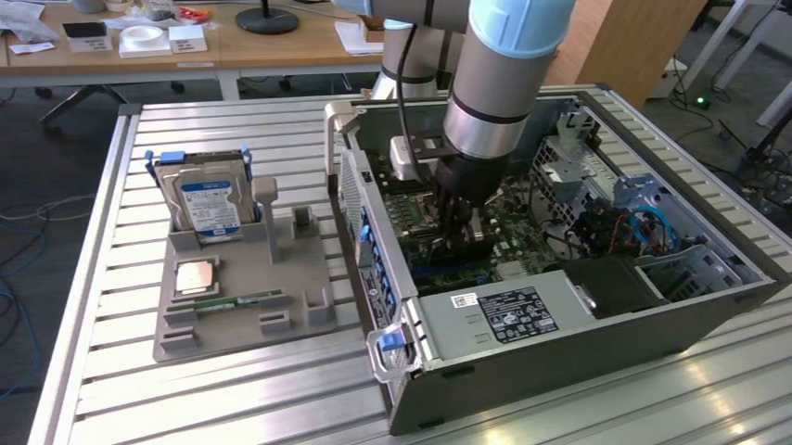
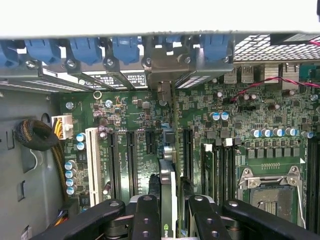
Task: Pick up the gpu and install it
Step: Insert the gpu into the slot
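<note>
Black card, the gpu (image 2: 169, 200), being held edge-on between the gripper (image 2: 170, 212) fingers (image 2: 145, 215), seen in the wrist view standing upright over the green motherboard (image 2: 240, 120) inside the open computer case (image 1: 693, 306). Gripper closed on the gpu, part-way shut around its thin body. In the exterior view, gripper (image 1: 461, 232) reaching down into the middle of the case, card largely hidden behind it.

Step in hand, as judged: lowering the card into an expansion slot. Doing it well: keeping the card vertical and parallel to the long black slots (image 2: 131, 160); lining the metal bracket end up with the opening at the rear wall below the blue latches (image 2: 85, 50); pressing straight down and evenly, not rocking; staying clear of the small capacitors (image 2: 80, 141) and the braided cable bundle (image 2: 35, 135) beside the board. Whether the card edge is touching a slot cannot be told.

Counting, exterior view: one arm, one case, one grey holder tray (image 1: 248, 297) on the slatted metal desk (image 1: 185, 408) at the exterior view's left of the case; in the tray, one silver hard drive (image 1: 208, 206) with a blue-white label standing upright, one square copper-coloured chip (image 1: 196, 277) lying flat, one narrow green memory stick (image 1: 241, 301) lying flat. Counting, wrist view: one white slot (image 2: 92, 162), one empty processor socket (image 2: 267, 192), at least five blue latches along the rear wall.
</note>
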Robot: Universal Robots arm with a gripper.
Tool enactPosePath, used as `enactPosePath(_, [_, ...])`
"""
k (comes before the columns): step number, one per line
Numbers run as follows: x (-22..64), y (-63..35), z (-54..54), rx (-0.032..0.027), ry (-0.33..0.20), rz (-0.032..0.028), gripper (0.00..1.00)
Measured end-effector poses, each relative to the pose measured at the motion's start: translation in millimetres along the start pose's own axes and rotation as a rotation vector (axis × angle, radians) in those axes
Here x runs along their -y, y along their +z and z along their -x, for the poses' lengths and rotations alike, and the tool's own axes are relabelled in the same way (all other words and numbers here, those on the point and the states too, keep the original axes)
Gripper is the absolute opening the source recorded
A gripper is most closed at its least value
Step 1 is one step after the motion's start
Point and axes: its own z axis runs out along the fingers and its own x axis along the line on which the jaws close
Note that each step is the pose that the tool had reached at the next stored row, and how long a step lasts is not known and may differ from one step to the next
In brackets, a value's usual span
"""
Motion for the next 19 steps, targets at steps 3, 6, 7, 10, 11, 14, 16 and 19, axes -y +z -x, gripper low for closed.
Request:
enactPosePath(3, [-0.3,0.2,-0.1,-0.0004,0.001,-0.0003,0.27])
enactPosePath(6, [-2.1,0.7,-0.1,0.0004,0.001,-0.0005,0.27])
enactPosePath(7, [-2.8,0.6,-0.2,0.0002,0.001,-0.0005,0.27])
enactPosePath(10, [-3.2,0.6,-0.3,-0.0002,0.001,-0.0002,0.27])
enactPosePath(11, [-3.3,0.6,-0.3,-0.0002,0.002,-0.0002,0.27])
enactPosePath(14, [-3.5,1.9,-0.4,-0.0001,0.002,0.0001,0.27])
enactPosePath(16, [-3.5,2.9,-0.4,-0.0006,0.002,0.0000,0.27])
enactPosePath(19, [-3.4,3.1,-0.4,-0.0003,0.002,-0.0001,0.27])
